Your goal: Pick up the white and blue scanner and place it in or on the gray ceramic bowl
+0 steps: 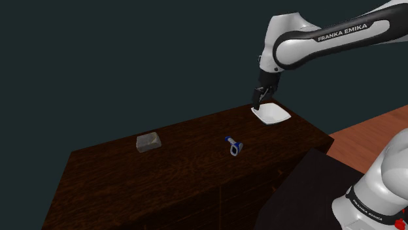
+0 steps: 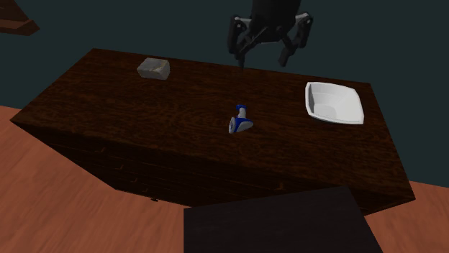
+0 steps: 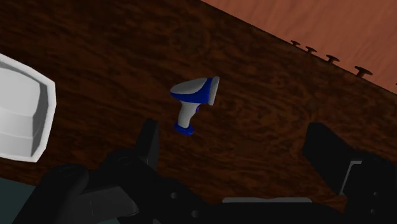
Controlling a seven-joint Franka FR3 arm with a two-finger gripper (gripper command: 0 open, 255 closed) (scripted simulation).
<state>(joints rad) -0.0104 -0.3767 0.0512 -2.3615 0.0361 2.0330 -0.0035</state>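
The white and blue scanner [image 1: 233, 146] [image 2: 241, 121] [image 3: 195, 102] lies on its side near the middle of the dark wooden cabinet top [image 1: 163, 176] [image 2: 144, 108]. A white, square-sided bowl [image 1: 271, 114] [image 2: 333, 103] [image 3: 22, 114] stands near the corner at the shoulder view's right. My gripper [image 1: 259, 103] [image 2: 263, 61] [image 3: 238, 149] hangs open in the air just above the bowl's rim in the shoulder view. Nothing is between its fingers. In the wrist view the scanner lies on the wood beyond the fingertips, apart from them.
A small grey container [image 1: 149, 141] [image 2: 154, 68] sits toward the cabinet top's far end from the bowl. The black stand [image 1: 307, 189] [image 2: 280, 223] stands close to the cabinet. Drawer knobs [image 3: 331, 58] line the cabinet front above a reddish wooden floor [image 2: 29, 180].
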